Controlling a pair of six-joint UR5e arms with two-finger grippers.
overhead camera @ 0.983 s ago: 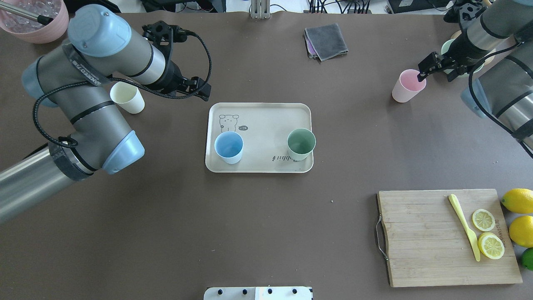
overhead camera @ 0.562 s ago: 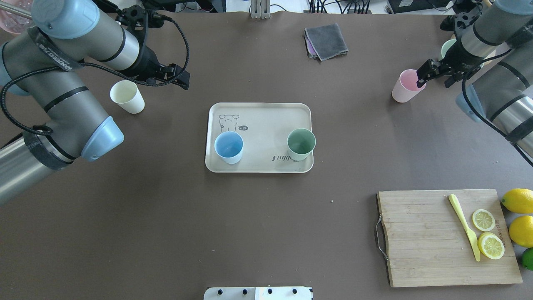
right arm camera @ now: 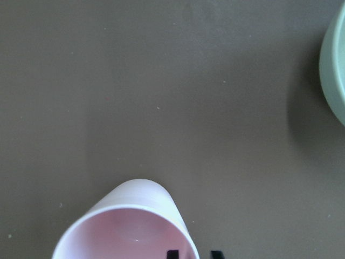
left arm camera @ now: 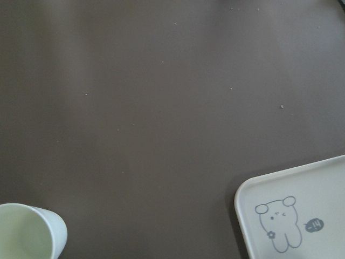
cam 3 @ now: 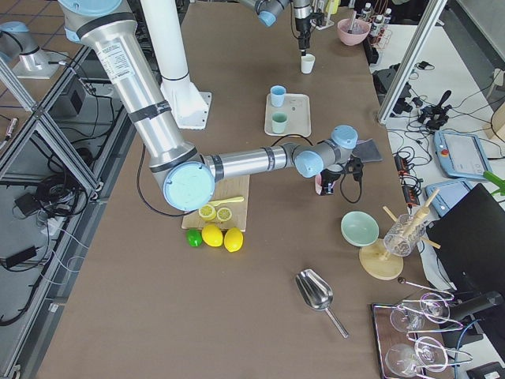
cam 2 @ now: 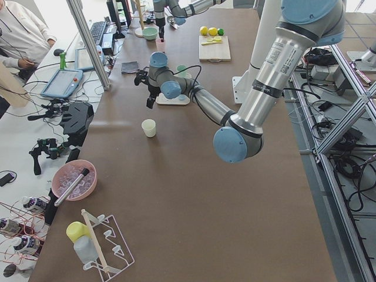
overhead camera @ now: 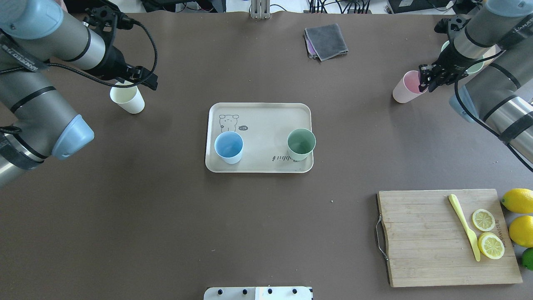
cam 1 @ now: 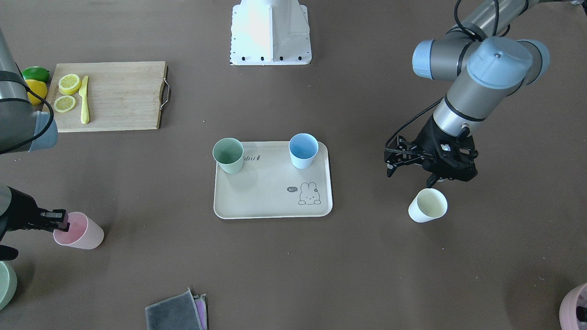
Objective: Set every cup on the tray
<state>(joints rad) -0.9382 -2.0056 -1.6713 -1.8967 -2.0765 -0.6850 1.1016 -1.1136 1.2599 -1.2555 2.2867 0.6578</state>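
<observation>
Left gripper [cam 1: 410,178] wide open, empty, near cream cup [cam 1: 427,205], not touching. Right gripper [cam 1: 64,224] part-open, straddling pink cup [cam 1: 81,233] rim, gap showing. Blue cup [cam 1: 303,150], green cup [cam 1: 228,155] on tray [cam 1: 270,201].

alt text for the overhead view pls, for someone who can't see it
A beige tray sits mid-table holding a blue cup and a green cup, while a cream cup at upper left and a pink cup at upper right stand off it. The left tool hovers open by the cream cup; the right tool is at the pink cup's rim.
</observation>
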